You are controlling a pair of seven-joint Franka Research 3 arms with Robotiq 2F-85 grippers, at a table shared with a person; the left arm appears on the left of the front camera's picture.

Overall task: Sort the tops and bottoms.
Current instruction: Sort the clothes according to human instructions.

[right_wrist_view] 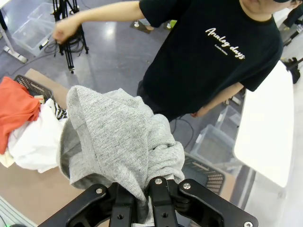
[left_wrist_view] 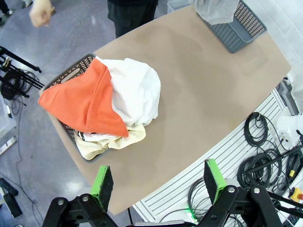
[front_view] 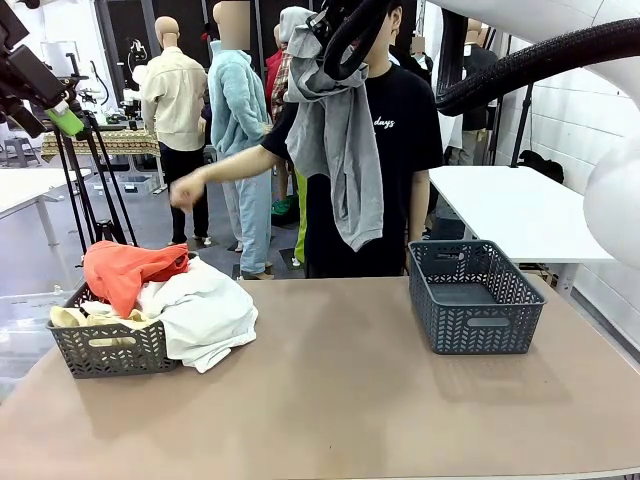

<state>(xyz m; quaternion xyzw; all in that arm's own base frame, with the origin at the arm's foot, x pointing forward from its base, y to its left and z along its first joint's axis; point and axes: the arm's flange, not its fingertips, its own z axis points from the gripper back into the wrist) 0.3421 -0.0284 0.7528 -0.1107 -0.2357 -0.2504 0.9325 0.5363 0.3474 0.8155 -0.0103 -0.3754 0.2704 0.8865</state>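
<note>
Right gripper (right_wrist_view: 142,208) is pinched tight on the grey garment (front_view: 340,140), which hangs down from it high over the far side of the table (front_view: 350,400), in front of the person's black T-shirt (front_view: 405,130). From the right wrist, the grey cloth bunches up between the two black fingers, with folds spreading out above them. Left gripper (left_wrist_view: 158,182) has its two green pads (left_wrist_view: 103,182) wide apart with nothing between them, and it looks down from high up at the full basket (front_view: 105,350). That dark basket sits on the robot's left side of the table. An orange-red garment (front_view: 125,270) lies on top of the pile, partly over a white garment (front_view: 205,310) that spills over the basket's edge onto the table. A pale yellow garment (left_wrist_view: 116,142) pokes out below them, and a bit of black-and-white patterned cloth (left_wrist_view: 85,137) peeks out beside it. A second dark basket (front_view: 475,300) sits on the robot's right side, well apart from the first one. The person's hand (front_view: 185,190) is held out to the side, away from the table.
</note>
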